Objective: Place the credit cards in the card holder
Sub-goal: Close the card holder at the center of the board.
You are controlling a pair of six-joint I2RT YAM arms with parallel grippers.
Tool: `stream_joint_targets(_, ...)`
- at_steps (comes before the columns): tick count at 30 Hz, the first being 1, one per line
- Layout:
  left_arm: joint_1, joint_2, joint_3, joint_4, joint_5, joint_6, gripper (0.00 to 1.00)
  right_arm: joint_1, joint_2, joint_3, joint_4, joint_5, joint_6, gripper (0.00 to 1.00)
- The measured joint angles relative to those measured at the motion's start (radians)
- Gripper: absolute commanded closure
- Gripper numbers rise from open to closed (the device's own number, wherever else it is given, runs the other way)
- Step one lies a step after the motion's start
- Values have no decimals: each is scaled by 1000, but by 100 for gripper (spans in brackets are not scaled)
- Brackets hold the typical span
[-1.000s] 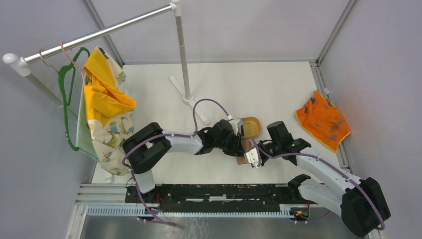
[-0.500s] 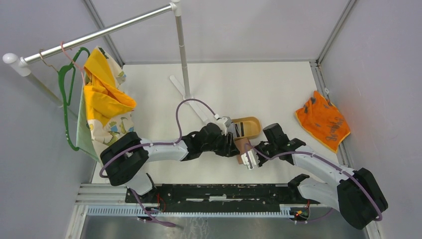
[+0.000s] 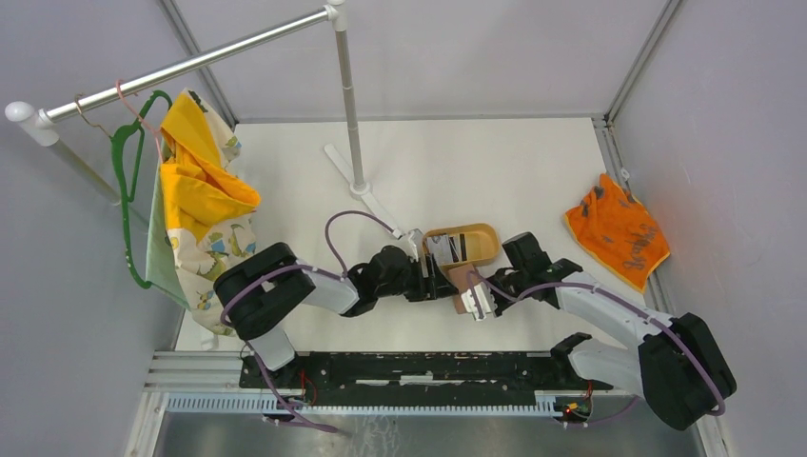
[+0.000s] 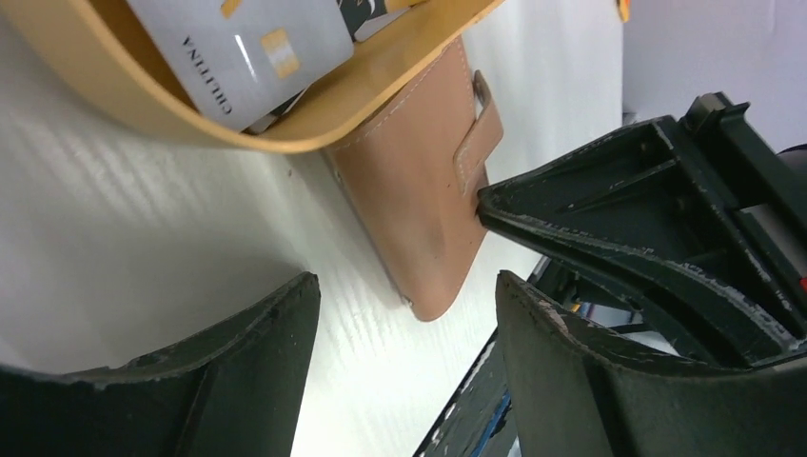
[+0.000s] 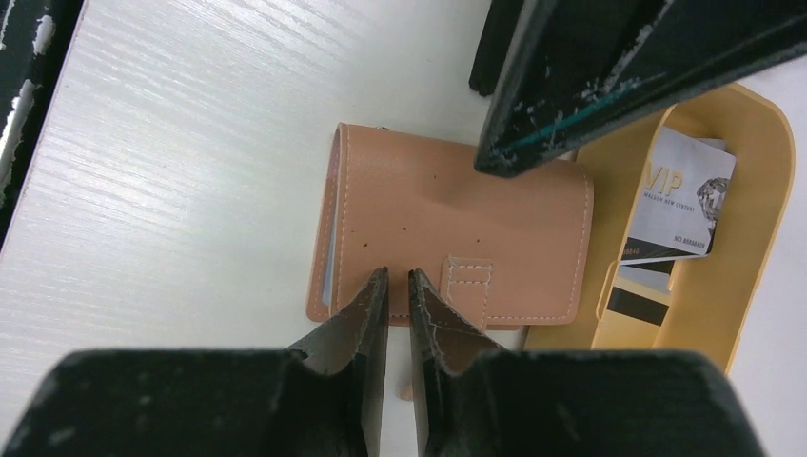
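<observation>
Left gripper (image 4: 404, 286): jaws wide, nothing between them, hovering low over the table (image 5: 190, 143). The wallet's near corner sits just ahead of its tips. The tray (image 5: 761, 171) is further ahead and to its left, rim touching or overlapping the wallet's far edge.

Cards (image 5: 680, 190): all the ones I can see are in the tray, loosely stacked, a white one on top. None in the wallet that I can see.

Wallet (image 5: 447, 219): flat on the table, folded shut, tab (image 5: 468, 284) lying over the front. It's directly ahead of the right gripper (image 5: 398, 276).

Right gripper: jaws nearly together, thin slit, nothing visibly pinched. Tips are at the wallet's near edge just left of the tab. Can't tell if they're pressing down or only touching.

My read: we're at the open-the-wallet step, no cards loaded yet. Next move needs the tab lifted and the flap folded back, with one gripper pinning the body so it doesn't slide. After that, pick a card from the tray.
</observation>
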Motion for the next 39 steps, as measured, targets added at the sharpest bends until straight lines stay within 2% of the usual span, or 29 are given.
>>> stream_joint_targets(7,14,99,5,167,14,-93,26,-25,9,3,-9,-24,-18,81)
stream_joint_targets(12,16,170,4,286,13,-152,33,-29,27,16,-22,-31,-24,81)
stream_joint_targets(18,15,231,11,362,13,-186,46,-34,37,23,-32,-38,-34,82)
stream_joint_targets(25,8,315,54,418,14,-186,73,-42,39,26,-40,-38,-38,82)
stream_joint_targets(32,3,335,62,460,11,-186,98,-48,37,27,-46,-39,-40,80)
stream_joint_targets(39,-27,311,56,443,2,-160,98,-130,34,57,-143,-106,-42,70)
